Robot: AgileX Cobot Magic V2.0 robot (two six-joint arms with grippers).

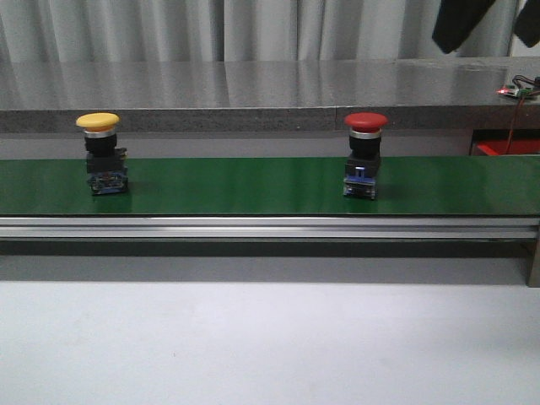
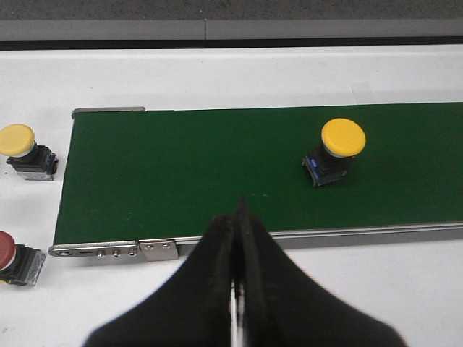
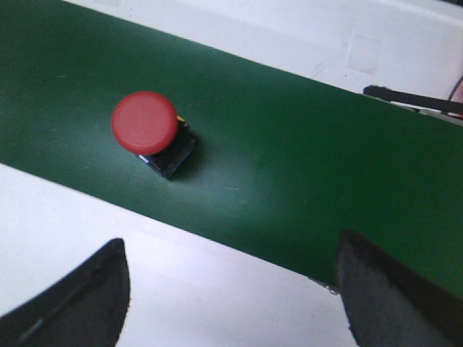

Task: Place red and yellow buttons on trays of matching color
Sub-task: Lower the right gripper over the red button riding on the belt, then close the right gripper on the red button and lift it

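Yellow button (image 1: 99,154) near belt's (image 1: 253,186) left end, red button (image 1: 364,157) right of centre. Left gripper (image 2: 237,289) pinched closed and empty, right gripper (image 3: 231,289) spread wide.

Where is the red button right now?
In the front view the red button stands upright on the green belt, right of centre, well apart from the yellow button.

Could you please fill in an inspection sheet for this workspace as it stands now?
Surface: green belt on a metal frame, above a pale table.
Job's things: yellow button and red button upright on the belt, apart. No trays seen.
Clutter: spare yellow button and spare red button on the table past the belt's end.
Grippers: left tool shut and empty, near the belt's edge; right tool open, near the red button.
Cables: wires and a small board on the back ledge.
Surroundings: grey curtain behind.
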